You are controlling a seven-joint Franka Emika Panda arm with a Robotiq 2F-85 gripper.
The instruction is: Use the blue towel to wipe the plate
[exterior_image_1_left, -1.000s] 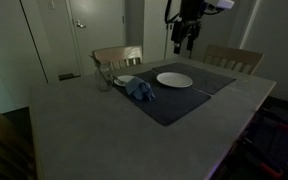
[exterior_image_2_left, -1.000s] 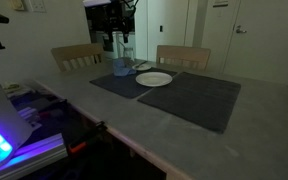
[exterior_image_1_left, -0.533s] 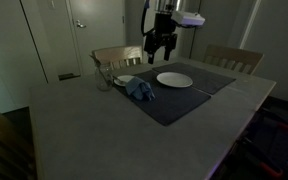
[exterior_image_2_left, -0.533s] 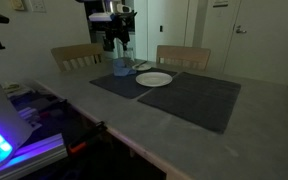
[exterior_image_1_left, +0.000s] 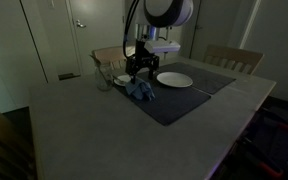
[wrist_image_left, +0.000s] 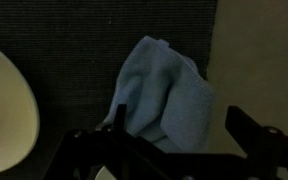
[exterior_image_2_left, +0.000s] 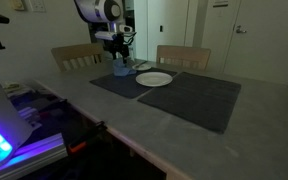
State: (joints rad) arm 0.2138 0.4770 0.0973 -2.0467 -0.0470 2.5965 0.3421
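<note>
The blue towel [exterior_image_1_left: 140, 92] lies crumpled on the dark placemat [exterior_image_1_left: 179, 102], to the left of the white plate [exterior_image_1_left: 174, 79]. In an exterior view the towel [exterior_image_2_left: 122, 69] sits beside the plate [exterior_image_2_left: 154, 78]. My gripper [exterior_image_1_left: 137, 72] hangs open just above the towel. In the wrist view the towel [wrist_image_left: 164, 95] lies between my open fingers [wrist_image_left: 176, 118], and the plate's rim [wrist_image_left: 6, 100] shows at the left.
A glass [exterior_image_1_left: 104, 79] stands at the placemat's left edge. Two wooden chairs [exterior_image_1_left: 116, 57] [exterior_image_1_left: 234, 58] stand behind the table [exterior_image_1_left: 84, 130]. A second dark placemat [exterior_image_2_left: 199, 100] lies beside the plate. Lit equipment [exterior_image_2_left: 4, 135] sits beside the table.
My gripper has come down and to the left, from high above the plate to just over the blue towel. Towel and plate have not moved.
</note>
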